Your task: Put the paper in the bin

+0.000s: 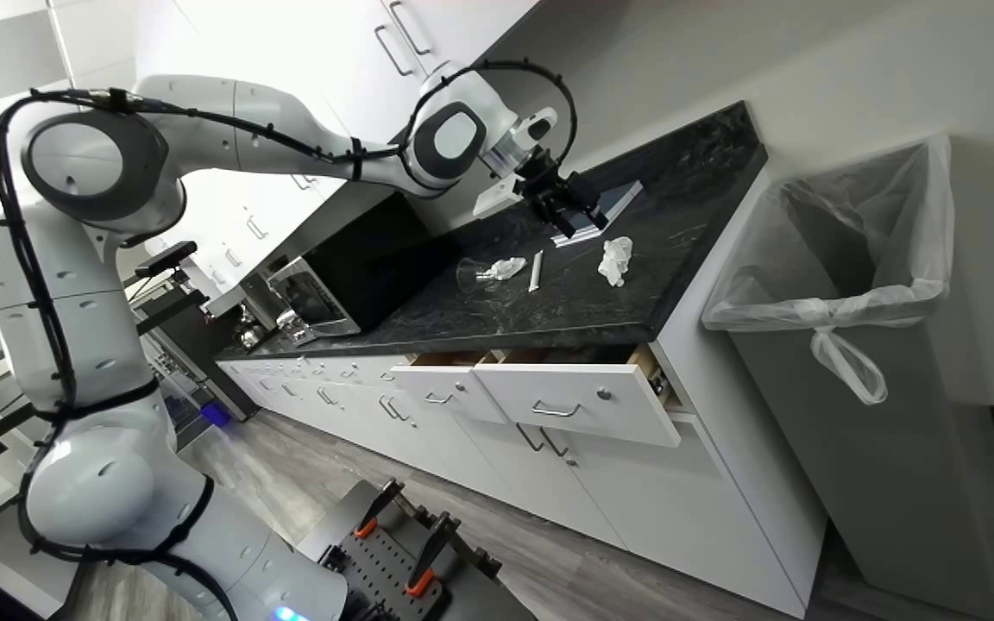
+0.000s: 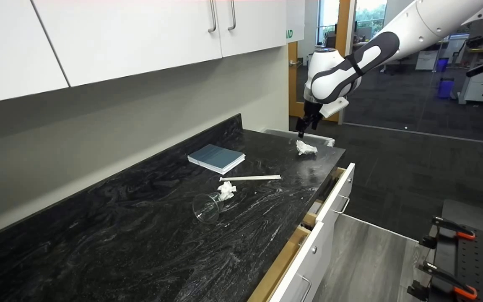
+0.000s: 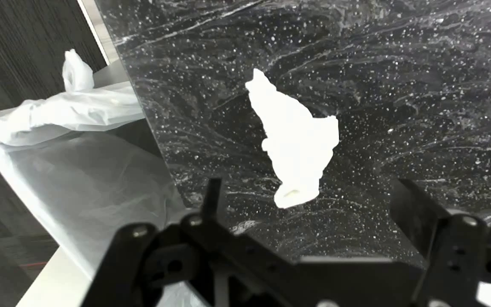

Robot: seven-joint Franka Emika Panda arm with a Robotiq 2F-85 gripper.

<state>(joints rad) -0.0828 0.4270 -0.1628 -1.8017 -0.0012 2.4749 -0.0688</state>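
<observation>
A crumpled white paper wad (image 1: 615,261) lies on the dark counter near its end; it also shows in an exterior view (image 2: 306,148) and in the wrist view (image 3: 300,143). A second white wad (image 1: 506,268) lies farther along the counter, against a clear cup (image 2: 206,208). The tall grey bin (image 1: 877,440) with its knotted white liner stands beside the counter's end; its liner rim shows in the wrist view (image 3: 64,111). My gripper (image 1: 585,227) is open and empty above the counter. In the wrist view the near wad lies ahead of and between the spread fingers (image 3: 307,183), apart from them.
A blue-covered book (image 2: 216,157) lies near the wall and a thin white stick (image 2: 250,178) lies on the counter. Two drawers (image 1: 579,401) stand pulled out below the counter's front edge. White cabinets (image 2: 132,37) hang above. A microwave (image 1: 316,297) stands farther along.
</observation>
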